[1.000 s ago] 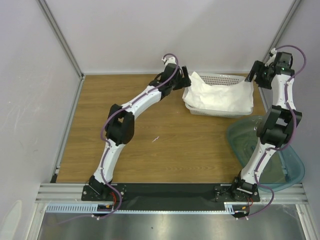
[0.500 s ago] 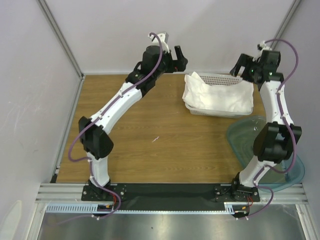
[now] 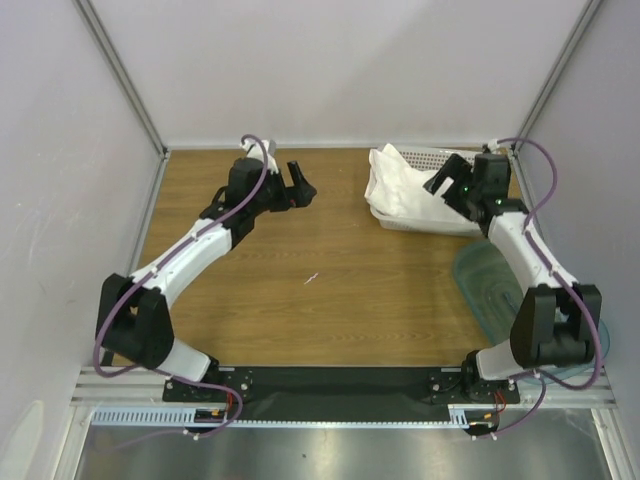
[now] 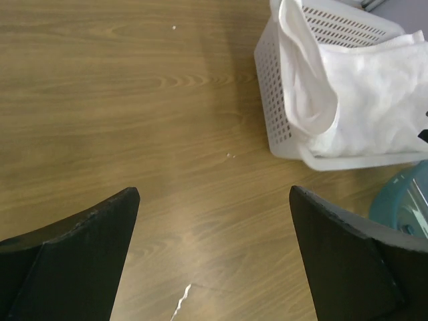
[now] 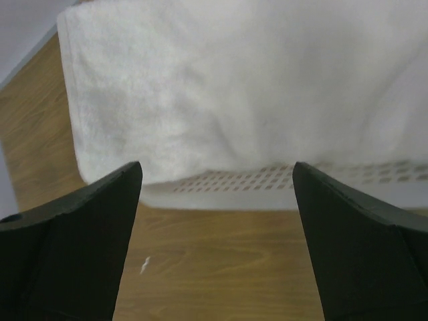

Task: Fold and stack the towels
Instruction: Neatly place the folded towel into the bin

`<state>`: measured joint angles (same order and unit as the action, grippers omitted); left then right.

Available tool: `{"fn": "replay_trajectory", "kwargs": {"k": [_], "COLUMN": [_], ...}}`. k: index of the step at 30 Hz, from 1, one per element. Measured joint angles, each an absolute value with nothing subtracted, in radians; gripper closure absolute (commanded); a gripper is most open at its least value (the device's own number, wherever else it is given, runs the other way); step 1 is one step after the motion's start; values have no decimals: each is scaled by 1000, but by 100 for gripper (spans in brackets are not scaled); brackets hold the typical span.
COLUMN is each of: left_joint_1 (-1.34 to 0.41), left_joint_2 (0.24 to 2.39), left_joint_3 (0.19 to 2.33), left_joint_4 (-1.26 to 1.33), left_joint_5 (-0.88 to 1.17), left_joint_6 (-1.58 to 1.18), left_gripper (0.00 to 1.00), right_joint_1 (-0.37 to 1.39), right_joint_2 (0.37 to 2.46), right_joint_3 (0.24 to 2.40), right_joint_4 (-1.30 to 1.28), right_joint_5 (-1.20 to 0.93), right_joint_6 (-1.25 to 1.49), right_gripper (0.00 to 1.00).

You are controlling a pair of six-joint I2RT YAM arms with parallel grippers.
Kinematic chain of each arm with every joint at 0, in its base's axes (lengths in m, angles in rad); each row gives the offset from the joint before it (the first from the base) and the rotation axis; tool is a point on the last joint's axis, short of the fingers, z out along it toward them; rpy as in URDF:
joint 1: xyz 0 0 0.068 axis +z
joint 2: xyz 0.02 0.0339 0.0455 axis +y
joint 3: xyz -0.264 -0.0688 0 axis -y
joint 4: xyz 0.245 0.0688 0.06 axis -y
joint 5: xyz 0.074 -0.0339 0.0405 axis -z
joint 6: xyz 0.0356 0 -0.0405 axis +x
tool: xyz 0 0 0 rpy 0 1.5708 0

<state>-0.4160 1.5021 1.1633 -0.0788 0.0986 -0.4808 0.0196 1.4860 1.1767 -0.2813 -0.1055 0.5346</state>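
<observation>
Top external: white towel (image 3: 402, 186) drapes over basket (image 3: 426, 154).

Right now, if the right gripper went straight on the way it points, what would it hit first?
Most likely the large white cloth towel draped over the white perforated plastic basket: the open right gripper faces its hanging edge, with basket wall just below. Depth is unclear.
</observation>
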Motion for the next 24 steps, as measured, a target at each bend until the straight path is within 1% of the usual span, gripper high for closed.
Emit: {"fn": "replay_trajectory", "kwargs": {"k": [5,10,16,18,21,22,24], "left_joint_1": [-417,-416,-406,-392,-361,-353,-342], "left_joint_2": [1407,1345,1264,1244,1222,1217,1207], "left_joint_3": [1036,935,834,808,774,765,751], "left_joint_4": [-53,-25,0,16,29,29,26], "left_joint_5": [90,90,90,90,86,84,79], "left_joint_6": [-500,-523,-534,-538,-543,-543,-542], "left_gripper": [0,0,0,0,0,0,0], "right_joint_1": [118,121,121,123,128,130,132], "right_joint_2": [1338,1248,1298,1332,1374,1385,1405], "right_joint_3": [1031,906,873,871,854,850,844], "right_joint_4": [-253,-233,-234,-226,-209,-205,-202], "right_joint_5": [-17,65,83,84,98,107,128], "right_joint_6": [753,992,1194,1250,1312,1332,1361], "right_gripper": [3,6,9,13,40,56,66]}}
